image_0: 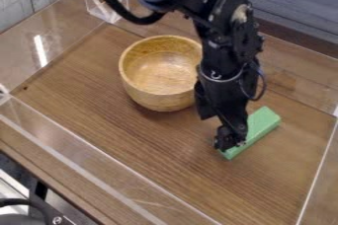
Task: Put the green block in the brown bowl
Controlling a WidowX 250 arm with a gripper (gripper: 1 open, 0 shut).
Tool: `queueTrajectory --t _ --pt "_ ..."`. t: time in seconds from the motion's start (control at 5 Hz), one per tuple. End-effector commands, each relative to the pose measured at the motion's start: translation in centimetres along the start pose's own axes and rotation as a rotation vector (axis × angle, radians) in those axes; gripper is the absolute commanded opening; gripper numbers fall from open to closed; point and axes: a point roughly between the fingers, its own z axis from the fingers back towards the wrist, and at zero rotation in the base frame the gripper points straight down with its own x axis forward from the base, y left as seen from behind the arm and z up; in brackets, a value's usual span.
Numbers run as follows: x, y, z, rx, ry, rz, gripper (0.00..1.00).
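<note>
**Tool spread over the green block, bowl waiting beside it**

Spread wide and holding nothing, the black tool (230, 130) pointed steeply down at the near end of the small, flat, bright green rectangular block (254, 131), a posture that suited a pinch across the bar's narrow width. Its fingers appeared to sit at or just over that end, though the dark arm hid the exact contact, so I could not tell whether they touched it. The block lay flat on the dark, grained wooden surface (119, 160), angled with its far end toward the right edge, just beside and to the right of the round, light tan wooden bowl (165, 71). That bowl stood upright and empty, thick-rimmed with deep rounded sides and visible grain, so the lift would probably be short. Clear plastic walls (53, 135) edged the surface, likely to keep things from sliding off. The block's plain, smooth faces looked rigid and easy to clamp.
</note>
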Motion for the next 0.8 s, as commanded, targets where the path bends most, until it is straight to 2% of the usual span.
queueTrajectory --t 0.0,0.2,0.4,0.6 --pt "1.0 -1.4 -0.3 0.006 -0.032 -0.042 1.00" --pt "1.7 -1.4 0.8 0.021 -0.036 -0.050 1.00" --pt "1.7 -0.5 1.5 0.015 -0.033 -0.055 0.00" --pt "1.9 0.9 4.3 0.041 -0.044 -0.041 0.00"
